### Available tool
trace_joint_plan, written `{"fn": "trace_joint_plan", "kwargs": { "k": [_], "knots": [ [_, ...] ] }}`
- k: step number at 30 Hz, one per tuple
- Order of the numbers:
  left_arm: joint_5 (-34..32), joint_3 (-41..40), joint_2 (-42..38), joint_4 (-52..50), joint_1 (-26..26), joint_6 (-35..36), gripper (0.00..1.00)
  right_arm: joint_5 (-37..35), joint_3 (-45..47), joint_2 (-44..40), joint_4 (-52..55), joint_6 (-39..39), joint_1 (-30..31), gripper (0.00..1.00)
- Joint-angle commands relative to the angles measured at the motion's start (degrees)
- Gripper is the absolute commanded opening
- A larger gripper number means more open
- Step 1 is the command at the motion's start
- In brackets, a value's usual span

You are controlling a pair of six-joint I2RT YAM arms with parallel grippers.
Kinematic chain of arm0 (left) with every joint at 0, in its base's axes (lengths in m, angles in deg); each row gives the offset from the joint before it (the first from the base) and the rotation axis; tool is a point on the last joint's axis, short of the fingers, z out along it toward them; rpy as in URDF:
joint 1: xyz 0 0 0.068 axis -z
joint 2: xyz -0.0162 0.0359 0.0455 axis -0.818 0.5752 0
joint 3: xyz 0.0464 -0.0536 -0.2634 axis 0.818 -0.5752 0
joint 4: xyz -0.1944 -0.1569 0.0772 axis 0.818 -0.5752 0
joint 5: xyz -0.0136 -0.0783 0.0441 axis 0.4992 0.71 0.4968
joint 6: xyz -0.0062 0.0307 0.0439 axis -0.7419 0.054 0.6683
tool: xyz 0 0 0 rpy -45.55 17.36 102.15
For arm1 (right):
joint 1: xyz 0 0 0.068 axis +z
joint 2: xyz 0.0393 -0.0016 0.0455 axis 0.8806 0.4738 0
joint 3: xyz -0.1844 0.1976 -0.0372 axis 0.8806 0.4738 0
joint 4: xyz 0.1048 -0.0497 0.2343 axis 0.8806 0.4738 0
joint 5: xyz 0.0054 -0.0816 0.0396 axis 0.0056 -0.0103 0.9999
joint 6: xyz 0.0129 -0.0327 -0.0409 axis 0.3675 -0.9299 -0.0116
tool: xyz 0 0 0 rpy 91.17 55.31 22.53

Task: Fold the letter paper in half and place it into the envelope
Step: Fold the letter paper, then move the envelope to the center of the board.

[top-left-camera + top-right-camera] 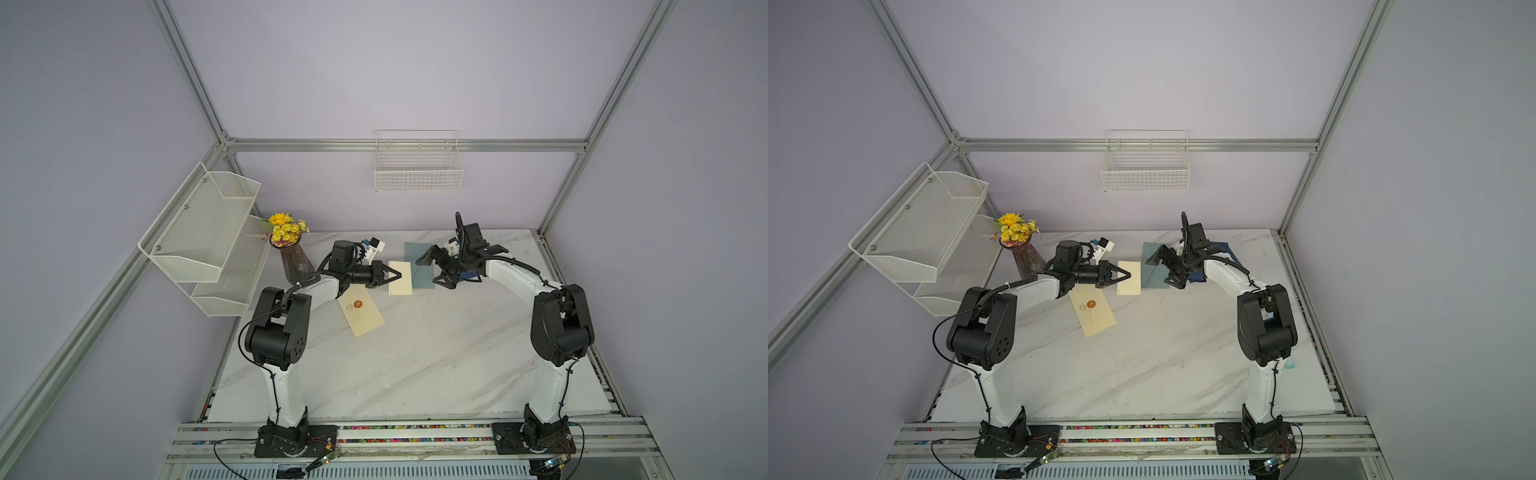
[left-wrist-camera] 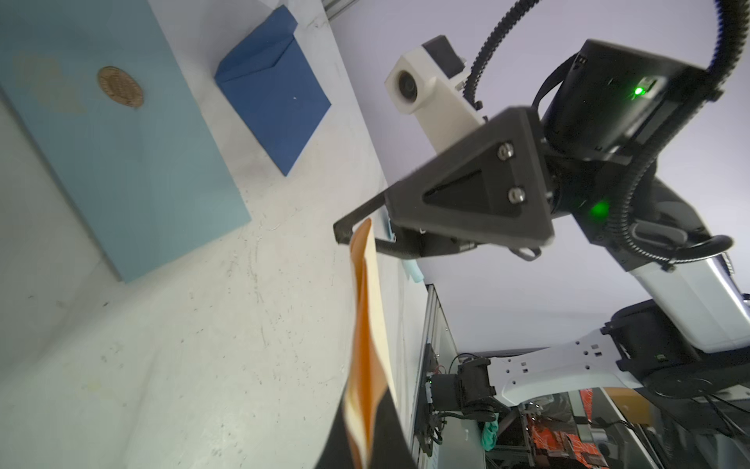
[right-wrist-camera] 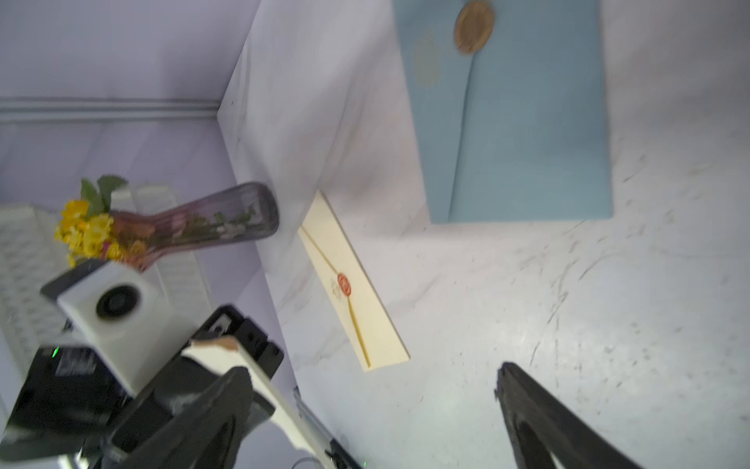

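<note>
Grip: The left pincer (image 1: pixel 397 275) is being kept clamped on the letter paper (image 1: pixel 401 283). The cream sheet is being held clear of the tabletop (image 1: pixel 415 353), toward the far edge and about midway between the left and right edges.

Fold: In the left wrist view the letter paper (image 2: pixel 367 308) is being seen edge-on as two layers joined at one end, with an orange inner face. The fold is therefore being judged as done, with insertion not yet done.

Right side: The right pincer (image 1: pixel 432 272) is being moved with jaws wide apart and empty, just beside the sheet's free edge. It is probably being taken to the dark blue envelope.

Envelopes: A cream envelope (image 1: pixel 360 312) with a red wax seal is lying flat near the left edge, beneath the left arm. The dark blue envelope is being taken as the likely target by its open flap, though which envelope is meant cannot be told. A light blue envelope (image 1: pixel 417 266) with a brown seal is lying at the far edge. A dark blue envelope (image 2: pixel 272 89) is lying beside it, toward the far right corner.

Writing: No brand, label or legible text is being found. The seal emblems are too blurred to be read.
</note>
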Motion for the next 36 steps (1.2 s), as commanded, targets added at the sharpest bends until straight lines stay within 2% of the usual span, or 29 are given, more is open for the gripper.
{"fn": "trace_joint_plan", "kwargs": {
  "k": [1,4,10,13,19,24,27,31,33,36],
  "knots": [
    [-7.8,0.7,-3.8,-11.0,-0.1,8.0,0.0,-14.1,-8.9,5.0,11.7,2.3,0.0,0.97],
    [-9.1,-0.3,-4.6,-10.7,0.0,7.2,0.0,-20.8,-20.0,11.4,17.9,3.7,-1.0,0.97],
    [-9.5,-1.5,-5.5,-10.4,0.2,6.9,0.0,-29.2,-43.0,24.4,27.1,4.5,-4.4,0.97],
    [-9.4,-1.9,-5.5,-10.5,0.1,7.0,0.0,-32.6,-48.2,27.5,26.8,4.1,-5.8,0.97],
    [-8.7,-2.3,-4.7,-10.6,0.2,6.7,0.0,-39.9,-52.5,30.0,20.6,1.5,-5.7,0.97],
    [-8.3,-2.2,-4.2,-10.7,0.1,6.5,0.0,-35.9,-44.8,28.5,8.4,1.8,-5.3,0.97],
    [-8.0,-1.7,-3.7,-11.1,0.2,6.5,0.0,-36.9,-40.1,27.6,3.5,3.1,-5.2,0.97],
    [-8.0,-1.5,-3.4,-11.7,0.1,6.5,0.0,-37.7,-41.9,30.2,1.8,2.4,-5.3,0.96],
    [-8.0,-1.6,-3.4,-12.0,0.2,6.6,0.0,-37.3,-43.9,32.0,1.7,1.9,-5.5,0.93],
    [-8.1,-2.2,-3.4,-12.2,0.2,6.6,0.0,-37.6,-44.4,33.4,1.3,1.4,-5.9,0.83]
  ]
}}
